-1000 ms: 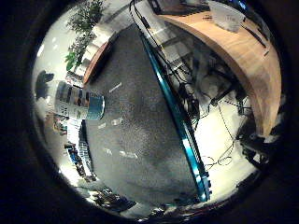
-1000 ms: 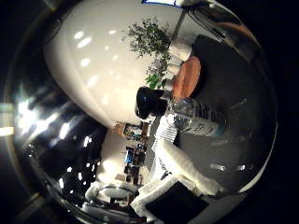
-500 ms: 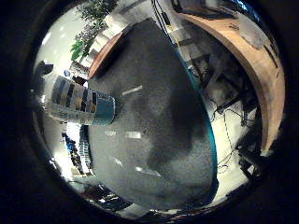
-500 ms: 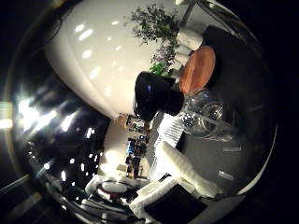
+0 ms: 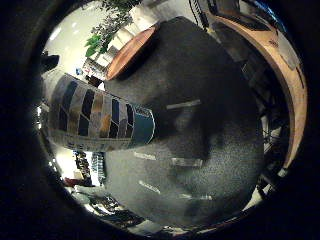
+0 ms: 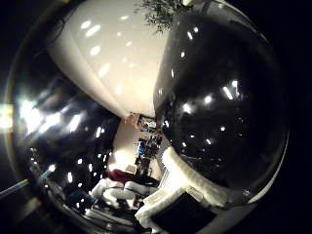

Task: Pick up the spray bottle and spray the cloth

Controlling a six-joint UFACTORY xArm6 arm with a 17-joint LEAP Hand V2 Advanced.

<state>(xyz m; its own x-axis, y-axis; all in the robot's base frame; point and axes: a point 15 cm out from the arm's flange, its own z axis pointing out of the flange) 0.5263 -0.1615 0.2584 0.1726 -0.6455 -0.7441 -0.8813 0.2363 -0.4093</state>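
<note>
Little-finger-side palm view shows the spray bottle with its blue, tan and black patterned label (image 5: 97, 120) standing close to the palm on a dark grey speckled table (image 5: 210, 125), beside a round wooden board (image 5: 131, 51), its glossy black top filling the thumb-side view; whether the hand is clenched or released cannot be told.

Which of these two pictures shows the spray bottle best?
The little finger side palm view: the spray bottle stands on the grey table, patterned label plain. In the thumb side view, a glossy dark shape, probably the bottle's top, fills the picture.
</note>
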